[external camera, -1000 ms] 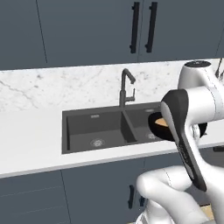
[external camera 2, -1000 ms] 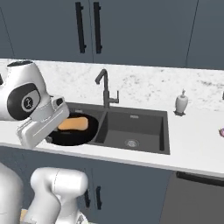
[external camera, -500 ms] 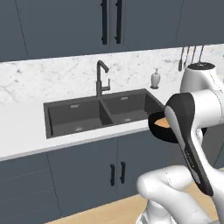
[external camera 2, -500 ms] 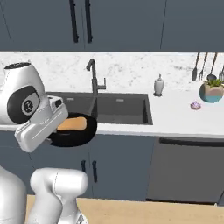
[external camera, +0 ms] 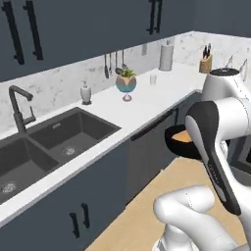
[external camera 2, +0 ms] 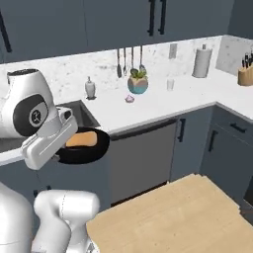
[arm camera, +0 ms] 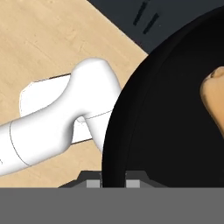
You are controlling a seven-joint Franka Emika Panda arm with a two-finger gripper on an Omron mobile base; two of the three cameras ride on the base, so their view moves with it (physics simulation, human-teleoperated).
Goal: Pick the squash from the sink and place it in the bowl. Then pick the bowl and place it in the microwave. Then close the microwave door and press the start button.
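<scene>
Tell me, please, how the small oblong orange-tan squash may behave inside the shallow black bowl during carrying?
The squash is rounded and lies loose, so it may roll. The bowl looks shallow, so tilting could spill it. The gripper pinches only the rim.

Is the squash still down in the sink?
No, the squash lies in the black bowl carried in front of the counter, away from the sink.
</scene>
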